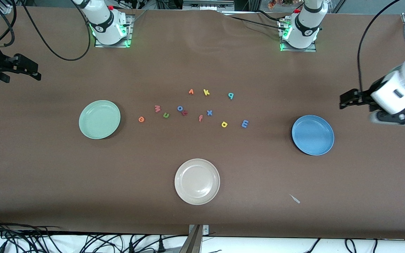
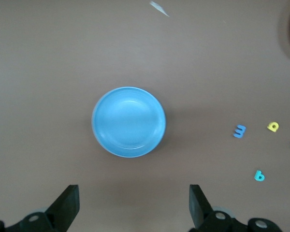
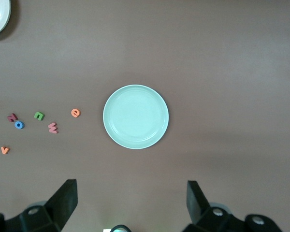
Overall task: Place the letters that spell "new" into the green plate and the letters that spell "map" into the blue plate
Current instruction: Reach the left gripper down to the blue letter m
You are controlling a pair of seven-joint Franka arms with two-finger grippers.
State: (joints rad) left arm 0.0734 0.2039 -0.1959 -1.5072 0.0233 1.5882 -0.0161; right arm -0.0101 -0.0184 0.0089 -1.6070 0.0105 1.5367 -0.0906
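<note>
With both the left gripper [image 2: 130,208] and right gripper [image 3: 130,205] hovering wide open and empty above the table's ends, the left should descend squarely over the blue "m", nearest the blue plate.

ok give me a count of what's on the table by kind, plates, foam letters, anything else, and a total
Plates: 3, the green plate, the blue plate and a cream-white plate
Foam letters: 12, scattered between the green and blue plates, none in a plate
Small pale scrap: 1
Total: 16
</note>
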